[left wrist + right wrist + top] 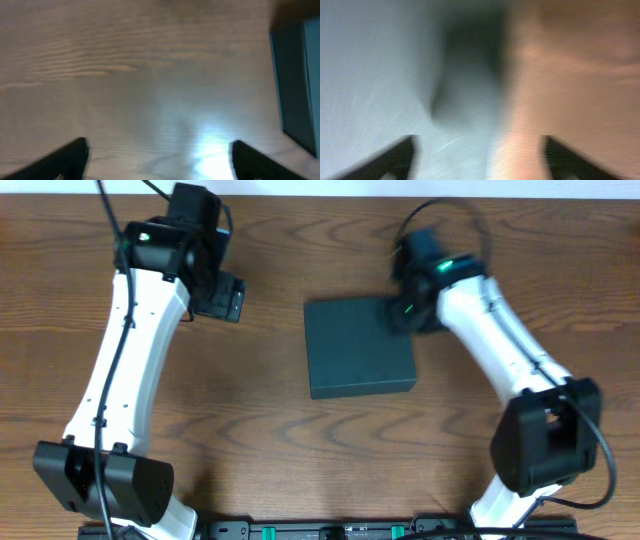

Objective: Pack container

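Note:
The container (355,350) is a dark teal-grey box lying closed and flat on the middle of the wooden table. Its edge shows at the right of the left wrist view (299,85). It fills the left half of the blurred right wrist view (380,75). My right gripper (403,315) hangs over the box's far right corner; its fingers (477,155) are spread, straddling the box's edge, with nothing between them. My left gripper (222,298) is left of the box over bare wood, fingers (159,157) wide apart and empty.
The wooden table (250,410) stretches around the box. A black rail (320,530) runs along the front edge between the two arm bases. No small tools show in any view.

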{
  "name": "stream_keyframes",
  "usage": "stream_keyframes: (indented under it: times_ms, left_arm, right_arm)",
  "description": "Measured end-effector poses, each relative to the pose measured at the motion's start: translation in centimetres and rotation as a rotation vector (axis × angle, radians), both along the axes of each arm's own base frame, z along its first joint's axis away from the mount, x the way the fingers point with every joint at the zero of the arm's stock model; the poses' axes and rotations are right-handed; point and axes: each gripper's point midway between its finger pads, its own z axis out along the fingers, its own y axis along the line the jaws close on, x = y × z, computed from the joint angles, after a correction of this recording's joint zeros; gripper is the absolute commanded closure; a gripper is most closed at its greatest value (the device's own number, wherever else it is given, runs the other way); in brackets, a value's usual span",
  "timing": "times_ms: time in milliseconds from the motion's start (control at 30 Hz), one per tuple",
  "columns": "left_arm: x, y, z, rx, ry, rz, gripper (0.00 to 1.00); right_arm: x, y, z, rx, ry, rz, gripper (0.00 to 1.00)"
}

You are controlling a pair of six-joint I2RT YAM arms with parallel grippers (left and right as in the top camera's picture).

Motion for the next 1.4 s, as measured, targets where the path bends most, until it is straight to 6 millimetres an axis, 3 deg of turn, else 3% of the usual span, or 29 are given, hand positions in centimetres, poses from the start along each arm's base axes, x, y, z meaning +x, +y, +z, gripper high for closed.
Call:
stream_keyframes:
  times_ms: [100, 167, 300, 400, 533, 633, 767, 900, 967, 1167, 1400]
  left_arm:
    - [0.7, 2.4, 0.2, -0.01, -0.023, 0.079, 0.01]
    - [0.7, 4.2, 0.1, -0.023, -0.021, 0.135, 0.01]
    - [-0.3, 6.6, -0.2, -0.063, 0.019, 0.216, 0.01]
    - [-1.0, 6.3, -0.4, -0.079, 0.021, 0.21, 0.01]
    - [-3.6, 4.4, 0.1, -0.088, -0.033, 0.154, 0.01]
    - [-6.8, 2.7, 2.1, -0.108, -0.147, 0.093, 0.01]
    - [-11.3, 1.6, 4.8, -0.141, -0.347, 0.028, 0.01]
    - [-15.1, 1.6, 5.6, -0.166, -0.519, -0.017, 0.01]
    - [-16.6, 1.8, 5.3, -0.168, -0.578, -0.032, 0.01]
    - [-19.1, 2.2, 3.4, -0.17, -0.666, -0.051, 0.01]
    - [-19.5, 2.2, 3.0, -0.166, -0.665, -0.056, 0.01]
  right_arm:
    - [3.8, -6.2, 3.5, 0.029, -0.113, -0.163, 0.01]
    - [4.6, -11.3, 4.7, 0.046, -0.151, -0.281, 0.01]
    - [1.7, -18.9, 4.0, 0.07, -0.071, -0.475, 0.06]
    - [-0.3, -21.3, 3.7, 0.075, -0.051, -0.539, 0.06]
    - [-2.8, -20.6, 5.1, 0.059, -0.123, -0.524, 0.06]
    - [-5.2, -18.6, 7.8, 0.052, -0.257, -0.481, 0.06]
    - [-10.1, -15.1, 10.7, 0.046, -0.45, -0.401, 0.01]
    - [-14.8, -12.3, 10.4, 0.049, -0.588, -0.312, 0.01]
    - [-16.2, -11.2, 10.4, 0.061, -0.687, -0.271, 0.01]
    - [-18.5, -10.9, 10.5, 0.049, -0.846, -0.247, 0.01]
    - [-18.8, -11.2, 9.0, 0.028, -0.82, -0.26, 0.01]
